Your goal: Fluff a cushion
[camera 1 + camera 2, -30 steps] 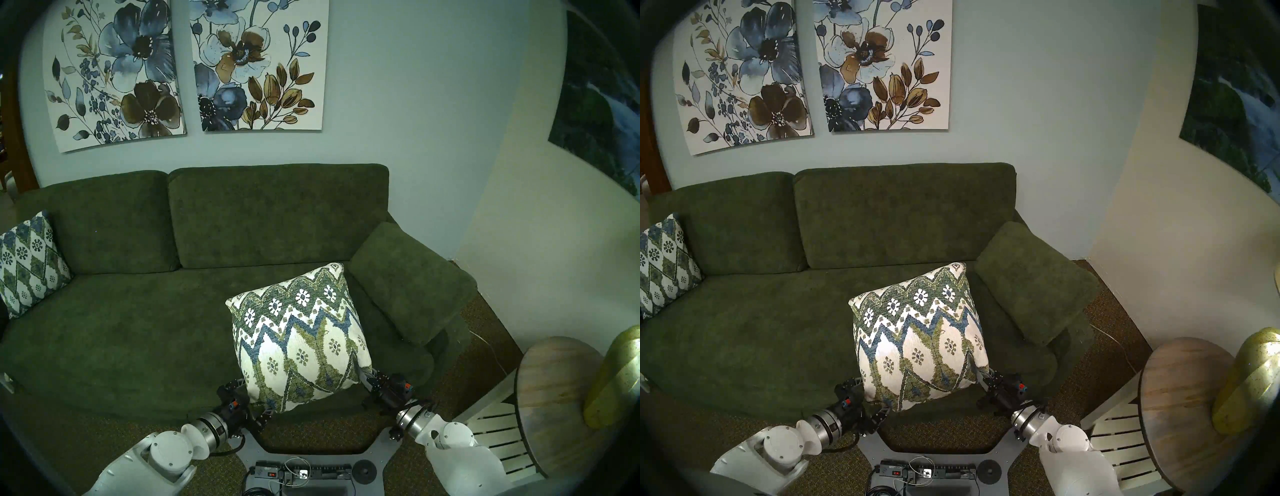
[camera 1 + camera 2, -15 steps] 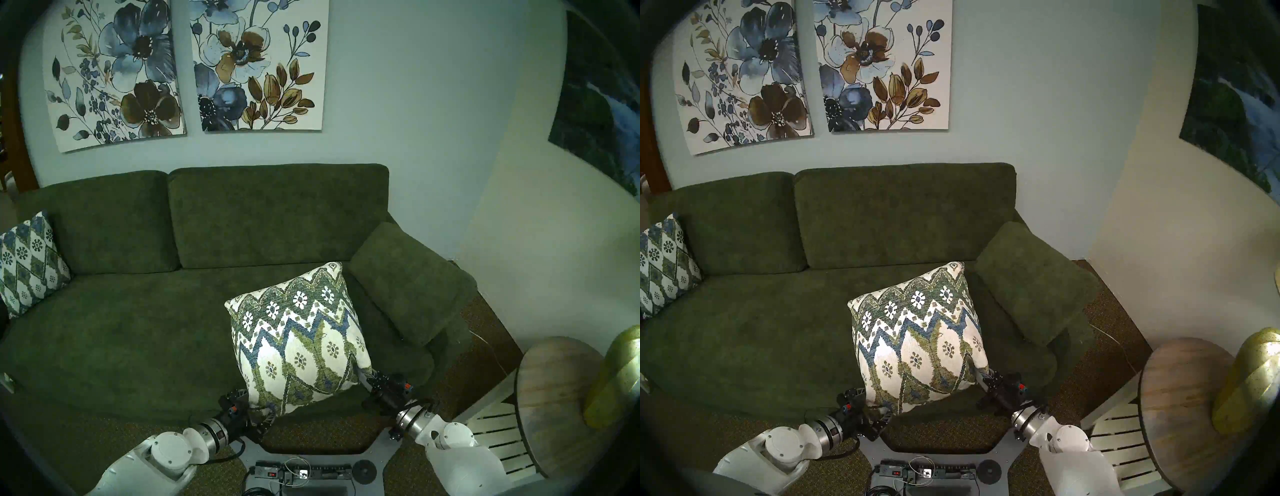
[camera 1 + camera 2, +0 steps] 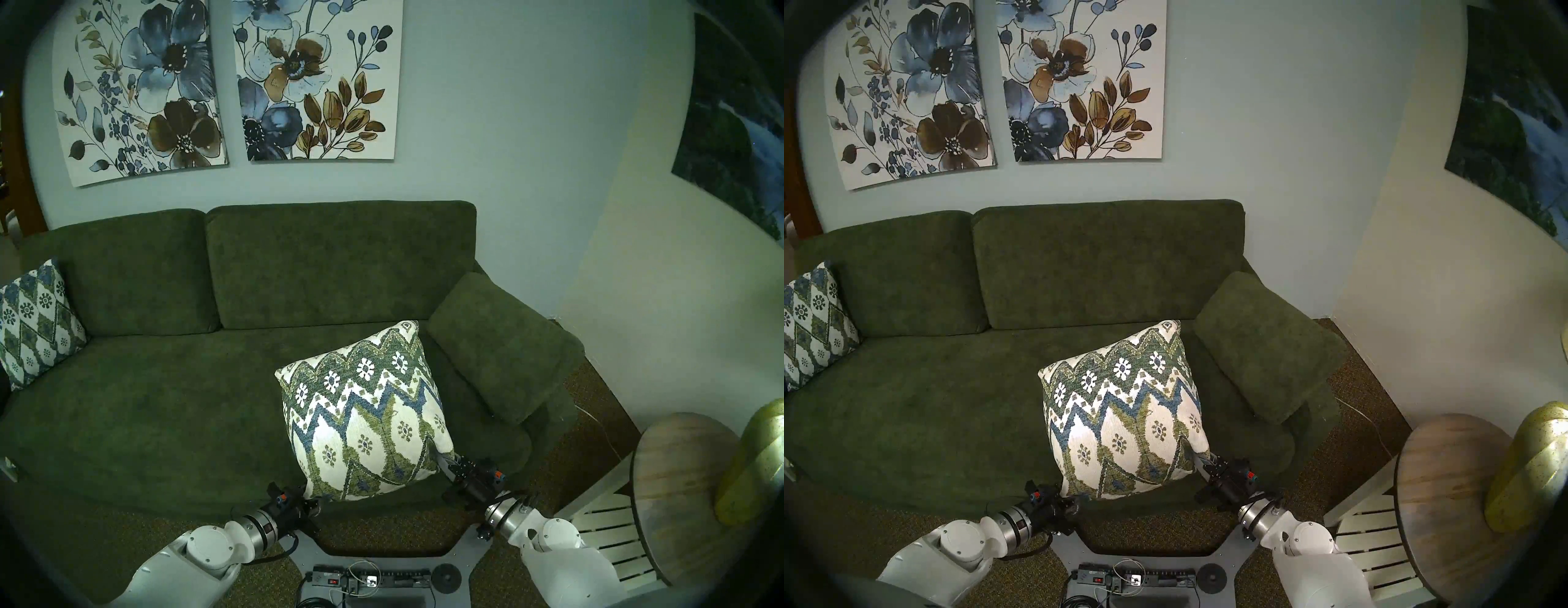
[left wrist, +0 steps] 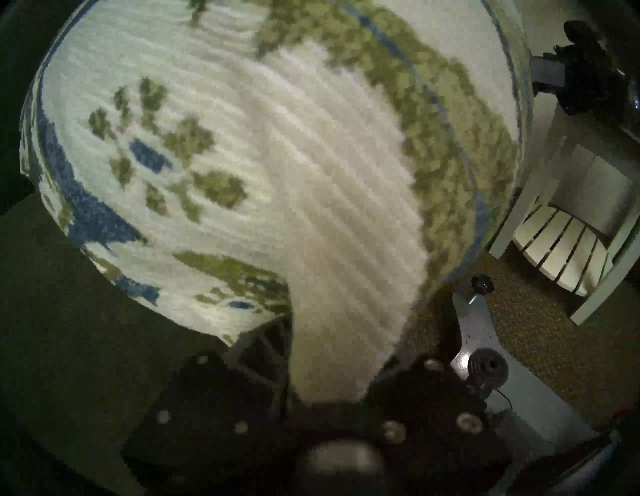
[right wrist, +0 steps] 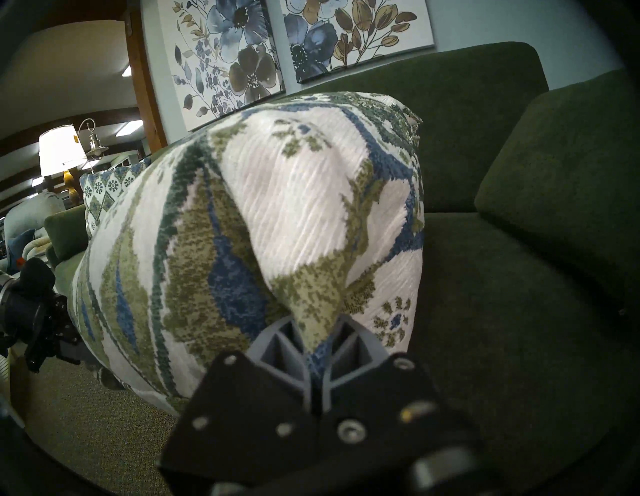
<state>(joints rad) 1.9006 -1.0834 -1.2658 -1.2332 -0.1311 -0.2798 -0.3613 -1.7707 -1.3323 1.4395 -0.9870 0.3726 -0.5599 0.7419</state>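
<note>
The cushion, cream with olive and blue zigzags, hangs tilted above the front right of the green sofa. My right gripper is shut on its near right corner, with a pinch of fabric between the grey fingers. At the near left corner sits my left gripper. The left wrist view shows a fold of the cushion bunched between its jaws. That view is blurred.
A smaller twin cushion leans at the sofa's left end. The padded green armrest lies just right of the held cushion. Right of my right arm is a round wooden-topped table with a white slatted shelf below, bearing a gold lamp base.
The left gripper's splayed fingers have drawn together on the cushion's near left corner, and that wrist has sunk slightly. The right arm has held still.
</note>
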